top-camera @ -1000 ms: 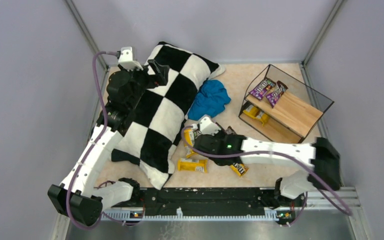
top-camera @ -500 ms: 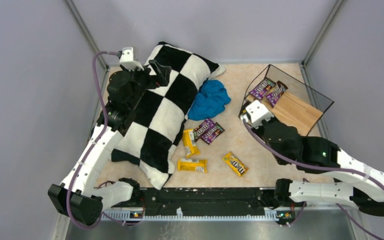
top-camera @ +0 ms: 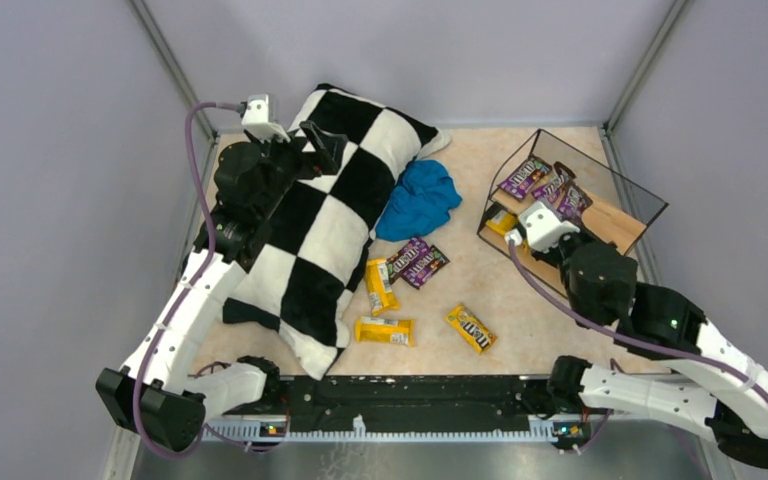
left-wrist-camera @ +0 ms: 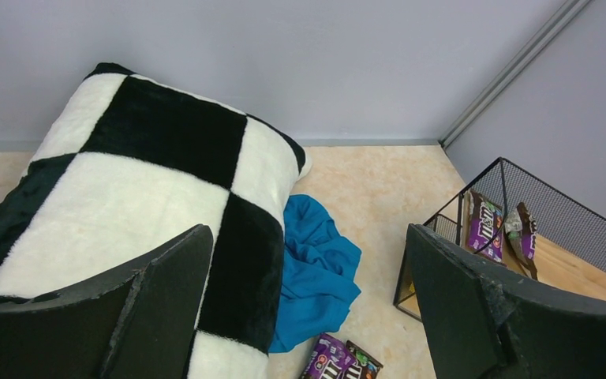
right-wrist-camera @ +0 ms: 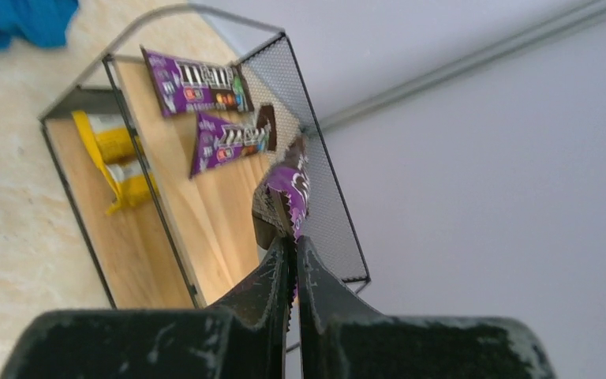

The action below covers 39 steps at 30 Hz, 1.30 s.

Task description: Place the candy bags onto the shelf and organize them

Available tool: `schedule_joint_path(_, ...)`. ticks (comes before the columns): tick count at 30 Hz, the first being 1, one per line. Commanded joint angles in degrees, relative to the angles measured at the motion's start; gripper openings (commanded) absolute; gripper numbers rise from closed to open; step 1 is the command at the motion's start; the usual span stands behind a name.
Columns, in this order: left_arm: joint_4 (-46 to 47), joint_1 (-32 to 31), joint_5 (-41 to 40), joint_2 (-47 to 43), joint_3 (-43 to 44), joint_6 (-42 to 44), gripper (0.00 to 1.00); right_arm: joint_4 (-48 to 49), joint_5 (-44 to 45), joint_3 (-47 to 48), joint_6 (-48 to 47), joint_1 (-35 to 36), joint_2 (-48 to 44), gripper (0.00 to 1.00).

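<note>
R pincer (right-wrist-camera: 292, 241) is clamped tight on the lower end of a purple M&M's pkt (right-wrist-camera: 290, 189). The pkt sticks up past the tips, over the top board of the shelf (right-wrist-camera: 205, 221), nr its mesh back. Two more purple pkts (right-wrist-camera: 197, 79) lie flat side by side on that top board, and yellow pkts (right-wrist-camera: 118, 154) sit on the lower tier. On the top cam the shelf is at the far R of the bench (top-camera: 460, 170). Loose on the bench: a purple pair (top-camera: 418, 262) just beside a yellow pkt (top-camera: 381, 285), a 2nd yellow pkt (top-camera: 384, 330) and a 3rd yellow pkt (top-camera: 471, 328) nearer the bases. L pincer (left-wrist-camera: 308, 308) gapes wide w/ nothing in it, over the checkered pillow (left-wrist-camera: 126, 181); the blue cloth (left-wrist-camera: 316, 268) lies against the pillow.
</note>
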Motion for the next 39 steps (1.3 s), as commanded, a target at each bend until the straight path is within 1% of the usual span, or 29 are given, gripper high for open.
schedule_joint_path(1, 2.5, 0.1, 0.8, -0.4, -0.3, -0.4, 0.99, 0.8, -8.7, -1.0, -3.7, -10.8, 5.3, 0.0)
schedule_joint_path(2, 2.5, 0.0, 0.6, -0.4, -0.3, -0.3, 0.99, 1.1, -12.2, -1.1, -4.3, -15.9, 6.3, 0.0)
schedule_joint_path(3, 2.5, -0.1, 0.3, -0.5, -0.3, -0.1, 0.99, 2.1, -15.7, -1.5, -5.2, -22.5, 6.9, 0.0)
schedule_joint_path(5, 2.5, -0.2, -0.3, -0.6, -0.4, 0.3, 0.99, 4.2, -22.6, -2.0, -6.4, -29.9, 7.6, 0.0)
schedule_joint_path(8, 2.5, -0.4, -0.4, -0.8, -0.3, 0.4, 0.99, 8.3, -29.6, -3.9, -8.0, -35.5, 8.9, 0.0)
schedule_joint_path(11, 2.5, -0.3, -0.5, -0.9, -0.3, 0.5, 0.99, 9.2, -36.3, -4.7, -8.4, -39.9, 12.4, 0.0)
schedule_joint_path(13, 2.5, -0.5, -0.7, -1.1, -0.4, 0.5, 0.99, 10.7, -39.1, -5.0, -8.3, -42.4, 14.1, 0.0)
schedule_joint_path(16, 2.5, -0.4, -0.7, -1.2, -0.4, 0.6, 0.99, 13.2, -40.3, -5.4, -9.2, -43.9, 15.5, 0.0)
schedule_joint_path(19, 2.5, -0.5, -0.4, -1.4, -0.2, 0.6, 0.99, 15.4, -39.1, -6.3, -10.7, -44.4, 16.4, 0.0)
schedule_joint_path(24, 2.4, -0.5, 0.3, -1.2, -0.1, 0.4, 0.99, 20.0, -40.2, -8.3, -11.2, -46.4, 16.5, 0.0)
schedule_joint_path(30, 2.4, -0.5, 1.3, -0.5, 0.1, 0.1, 0.98, 22.1, -39.7, -9.1, -11.8, -47.7, 19.8, 0.0)
schedule_joint_path(36, 2.3, -0.5, 1.5, -0.2, 0.1, 0.0, 0.99, 25.6, -40.3, -10.7, -12.2, -47.8, 20.9, 0.0)
schedule_joint_path(39, 2.4, -0.5, 1.7, -0.1, 0.1, -0.1, 0.99, 24.8, -42.7, -10.6, -10.8, -47.8, 20.5, 0.0)
